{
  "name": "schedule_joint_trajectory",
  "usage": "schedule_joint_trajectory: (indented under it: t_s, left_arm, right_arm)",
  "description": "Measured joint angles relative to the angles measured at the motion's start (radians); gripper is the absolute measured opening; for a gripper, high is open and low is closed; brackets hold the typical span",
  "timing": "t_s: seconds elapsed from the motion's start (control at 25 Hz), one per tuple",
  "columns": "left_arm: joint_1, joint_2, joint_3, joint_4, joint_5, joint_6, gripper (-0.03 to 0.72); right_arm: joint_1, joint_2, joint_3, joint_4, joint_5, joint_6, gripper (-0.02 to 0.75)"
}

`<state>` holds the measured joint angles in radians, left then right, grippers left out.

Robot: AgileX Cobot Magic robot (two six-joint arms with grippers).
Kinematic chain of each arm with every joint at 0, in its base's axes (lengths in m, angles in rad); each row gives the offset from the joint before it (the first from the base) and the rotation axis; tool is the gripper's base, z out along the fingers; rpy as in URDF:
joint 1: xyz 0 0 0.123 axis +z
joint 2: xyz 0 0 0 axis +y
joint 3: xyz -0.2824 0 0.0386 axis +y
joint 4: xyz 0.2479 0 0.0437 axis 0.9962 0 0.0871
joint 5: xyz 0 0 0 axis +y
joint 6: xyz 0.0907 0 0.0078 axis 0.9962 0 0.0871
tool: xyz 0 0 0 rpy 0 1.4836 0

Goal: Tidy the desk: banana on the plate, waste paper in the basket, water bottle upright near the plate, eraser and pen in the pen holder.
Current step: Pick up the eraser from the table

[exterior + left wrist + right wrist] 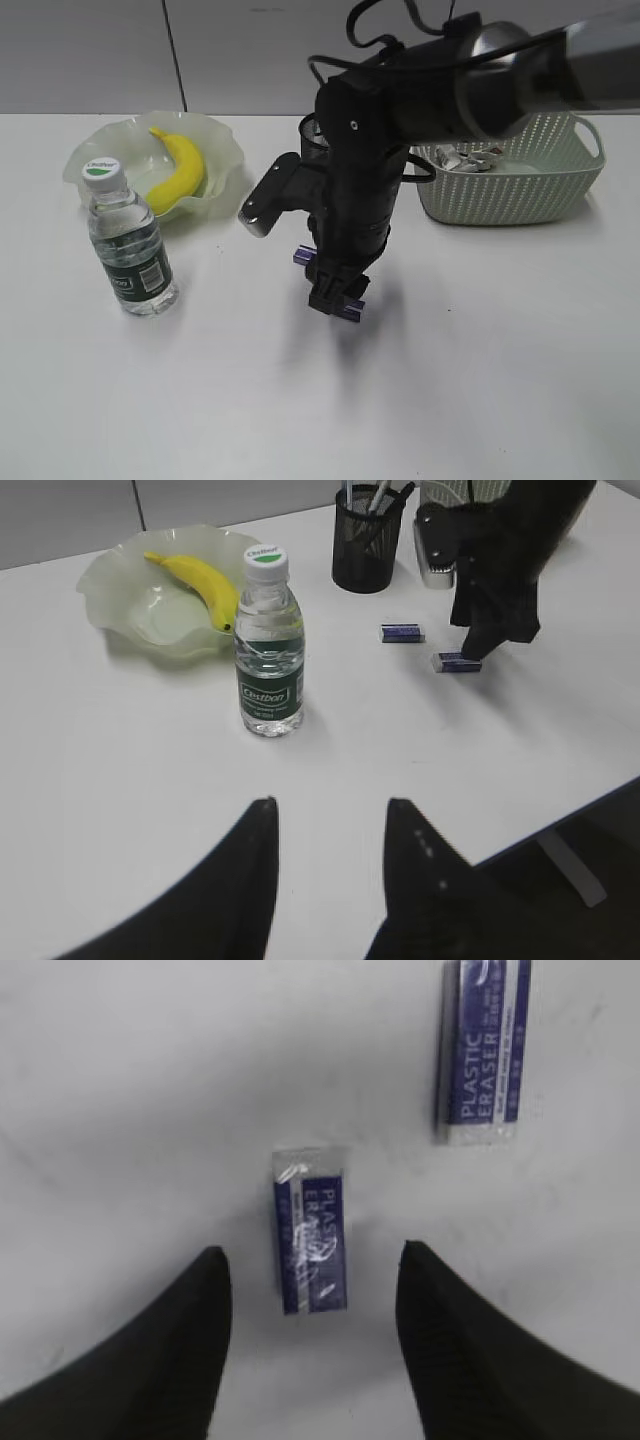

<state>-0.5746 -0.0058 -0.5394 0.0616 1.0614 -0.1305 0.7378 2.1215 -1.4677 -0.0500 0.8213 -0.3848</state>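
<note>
Two blue-sleeved erasers lie on the white desk [480, 350]. My right gripper [312, 1250] hangs just above the nearer eraser [310, 1245], open, with a gap on each side of it. The other eraser [483, 1050] lies further off. In the exterior view the right gripper [335, 300] points straight down at the desk's middle. The banana [180, 165] rests in the wavy green plate [215, 135], and the water bottle [130, 250] stands upright in front of it. Waste paper [470, 158] lies in the basket [520, 185]. The black pen holder [365, 540] has pens [377, 498] standing in it. My left gripper [331, 803] is open and empty over the desk's near edge.
The right arm [450, 90] reaches across from the upper right and hides most of the pen holder in the exterior view. The desk's near edge [560, 815] runs close to the left gripper's right side.
</note>
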Motion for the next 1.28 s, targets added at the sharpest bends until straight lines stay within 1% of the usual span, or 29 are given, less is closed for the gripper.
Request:
schedule_joint_trajectory:
  t_s: [0.36,0.6,0.76,0.96,1.0,1.08,1.28]
  left_arm:
    - [0.000,0.000,0.000,0.000,0.000,0.000,0.269]
    - [0.000,0.000,0.000,0.000,0.000,0.000,0.269]
    - [0.000,0.000,0.000,0.000,0.000,0.000,0.269]
    - [0.000,0.000,0.000,0.000,0.000,0.000,0.269]
    - [0.000,0.000,0.000,0.001,0.000,0.000,0.269]
    - [0.000,0.000,0.000,0.001,0.000,0.000,0.269]
    - [0.000,0.000,0.000,0.001,0.000,0.000,0.269]
  right_arm:
    - [-0.006,0.130,-0.130,0.004,0.044,0.006,0.428]
    - [-0.045,0.148,-0.138,0.059,0.087,0.007,0.428]
    - [-0.058,0.159,-0.139,0.068,0.097,0.006,0.421]
    - [-0.058,0.161,-0.139,0.109,0.096,-0.005,0.339]
    - [-0.058,0.161,-0.139,0.111,0.096,-0.006,0.304]
    - [-0.058,0.161,-0.140,0.113,0.096,-0.006,0.188]
    - [-0.058,0.163,-0.179,0.132,0.114,-0.007,0.194]
